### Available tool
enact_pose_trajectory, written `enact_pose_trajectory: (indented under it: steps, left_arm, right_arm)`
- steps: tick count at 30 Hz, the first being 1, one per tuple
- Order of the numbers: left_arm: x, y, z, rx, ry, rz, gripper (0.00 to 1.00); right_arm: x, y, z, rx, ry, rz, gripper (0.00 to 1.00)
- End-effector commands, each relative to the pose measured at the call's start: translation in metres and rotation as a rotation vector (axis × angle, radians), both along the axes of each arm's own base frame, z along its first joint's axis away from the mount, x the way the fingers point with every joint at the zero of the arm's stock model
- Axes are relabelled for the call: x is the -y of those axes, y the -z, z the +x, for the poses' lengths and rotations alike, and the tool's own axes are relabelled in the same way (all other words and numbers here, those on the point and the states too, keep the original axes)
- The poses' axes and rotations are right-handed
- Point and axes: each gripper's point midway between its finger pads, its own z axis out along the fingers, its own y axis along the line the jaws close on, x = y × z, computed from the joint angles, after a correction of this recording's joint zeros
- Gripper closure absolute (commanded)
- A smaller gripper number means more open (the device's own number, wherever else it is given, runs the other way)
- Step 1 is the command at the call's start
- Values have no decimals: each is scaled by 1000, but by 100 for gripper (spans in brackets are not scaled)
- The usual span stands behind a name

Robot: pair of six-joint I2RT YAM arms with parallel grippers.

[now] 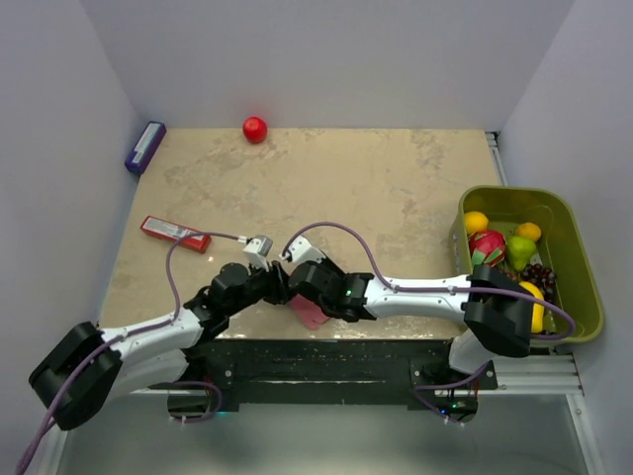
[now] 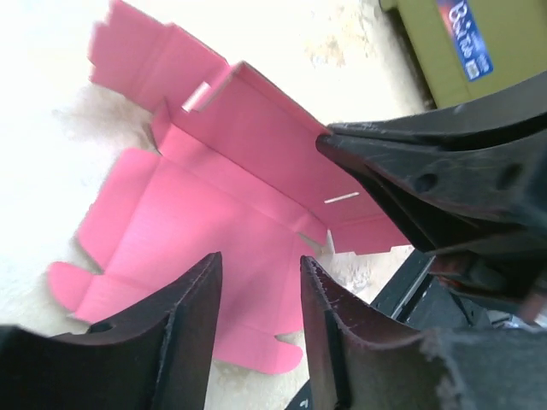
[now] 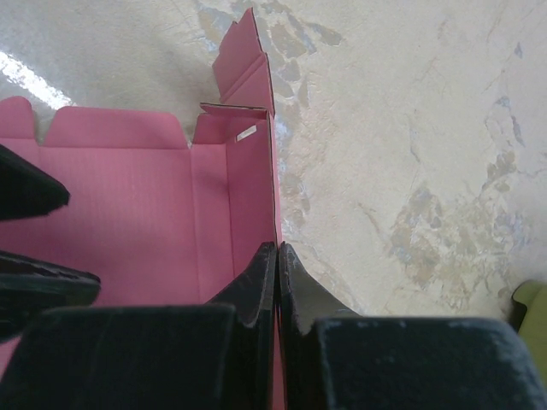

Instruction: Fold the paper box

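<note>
paper box (image 1: 310,314) is at lower centre of the top view, at the desk's (image 1: 396,178) near edge, directly under both wrists. right end effector (image 3: 278,252): fingers together, clamped on the box's upright side wall at its top edge. left end effector (image 2: 259,265): fingers apart over the flat base panel, lower middle of its frame; can't tell if it touches. box is thin pink card with a fine ribbed grain, creased panels, rounded tabs and narrow die-cut slots. mostly flat, one wall raised. desk is beige, marbled, glossy.
</note>
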Motion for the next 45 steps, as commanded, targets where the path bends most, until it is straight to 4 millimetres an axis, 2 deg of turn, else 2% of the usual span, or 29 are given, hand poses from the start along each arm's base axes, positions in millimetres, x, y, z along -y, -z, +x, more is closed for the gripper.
enact_pose_trajectory:
  steps: [1, 5, 6, 7, 9, 10, 12, 14, 15, 16, 18, 19, 21, 24, 33, 40, 45]
  left_arm:
    - [-20, -16, 13, 27, -114, 27, 53]
    - [-22, -38, 27, 66, -144, -8, 47]
    - [-21, -49, 35, 78, -154, -23, 45]
    - [-18, -46, 37, 64, -144, -17, 44]
    - [-10, -60, 46, 83, -138, -48, 42]
    - [-7, -59, 49, 68, -139, -50, 40]
    - [-2, -71, 57, 86, -142, -81, 39]
    - [2, -69, 64, 74, -152, -78, 38]
    - [4, -75, 70, 85, -158, -89, 37]
    - [6, -70, 73, 69, -155, -83, 38]
    - [13, -76, 79, 71, -148, -96, 38]
    - [15, -69, 81, 54, -145, -85, 38]
    - [19, -71, 86, 55, -142, -91, 37]
    - [25, -60, 89, 23, -131, -73, 39]
    - [36, -48, 87, -24, -85, -86, 55]
    - [41, -42, 83, -50, -62, -101, 59]
    - [45, -35, 79, -78, -37, -113, 70]
  right_arm:
    - [5, 21, -16, -89, -85, -23, 100]
    - [1, 18, -18, -86, -116, -7, 100]
    - [2, 19, -18, -88, -117, -6, 100]
    - [2, 20, -18, -88, -122, -8, 100]
    - [2, 19, -17, -84, -121, -10, 100]
    - [2, 18, -17, -83, -122, -8, 100]
    - [2, 19, -18, -84, -126, -10, 100]
    - [2, 19, -17, -83, -124, -8, 100]
    - [1, 19, -17, -85, -126, -7, 100]
    - [1, 19, -17, -86, -126, -8, 100]
    - [2, 20, -17, -87, -127, -12, 100]
    - [2, 20, -17, -87, -127, -14, 100]
    - [1, 20, -17, -87, -126, -11, 100]
    - [2, 19, -16, -82, -125, -16, 100]
    - [2, 23, -15, -80, -123, -39, 100]
    - [0, 23, -13, -73, -126, -42, 100]
    - [1, 23, -12, -69, -121, -50, 100]
